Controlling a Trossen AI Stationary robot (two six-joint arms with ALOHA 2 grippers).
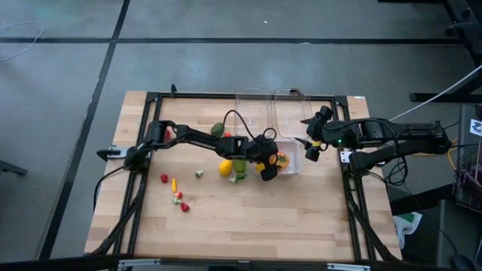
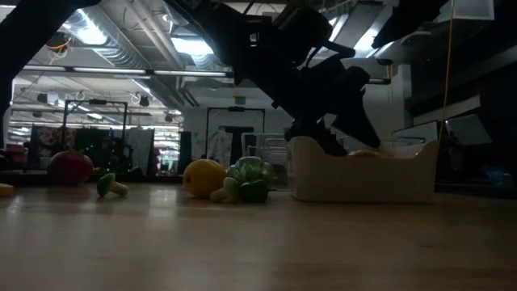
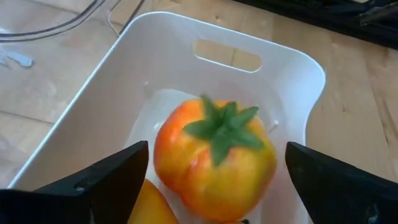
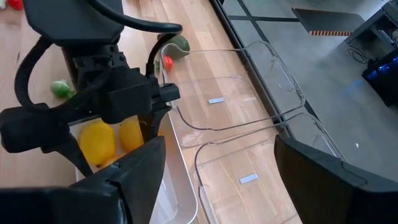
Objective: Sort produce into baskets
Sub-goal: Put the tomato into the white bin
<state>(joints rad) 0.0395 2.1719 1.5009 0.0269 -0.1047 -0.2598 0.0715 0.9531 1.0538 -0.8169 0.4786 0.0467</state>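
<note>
My left gripper (image 1: 267, 164) is open over the whitish basket (image 1: 290, 168). In the left wrist view its fingers (image 3: 112, 180) stand wide on either side of an orange-yellow tomato with a green stem (image 3: 214, 158), without touching it. The tomato lies in the basket beside a yellow piece (image 3: 148, 208). The right wrist view shows yellow lemons (image 4: 98, 143) in that basket. My right gripper (image 1: 311, 149) is open and empty beside the basket's far right corner, next to two clear baskets (image 1: 254, 113) (image 1: 290, 113). A lemon (image 1: 225, 167) and a green ribbed piece (image 1: 239, 170) lie left of the whitish basket.
Small red, yellow and green bits (image 1: 178, 194) lie scattered toward the near left, and a green round piece (image 1: 217, 129) and a red one (image 1: 227, 135) lie under the left arm. A black frame (image 1: 348, 188) runs round the table. The near half of the table holds nothing else.
</note>
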